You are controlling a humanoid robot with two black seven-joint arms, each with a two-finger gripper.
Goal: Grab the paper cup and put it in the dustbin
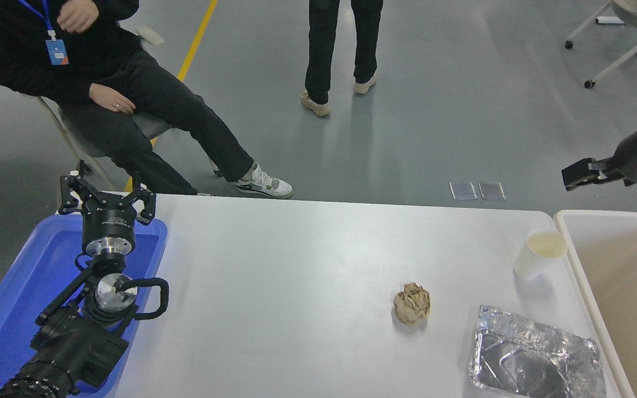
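Observation:
The white paper cup (539, 253) stands upright near the table's far right edge, just left of the rim of the beige dustbin (628, 276). My right gripper (600, 176) hangs in the air at the picture's right edge, above and right of the cup, well apart from it, over the floor beyond the bin's far corner. It looks open and holds nothing. My left gripper (105, 198) is parked, open and empty, over the blue tray (14, 309) at the lower left.
A crumpled brown paper ball (412, 303) lies mid-right on the table. A crumpled foil tray (534, 362) lies at the front right, beside the bin. One person sits at the far left (103, 94); another stands on the floor beyond the table (340, 50).

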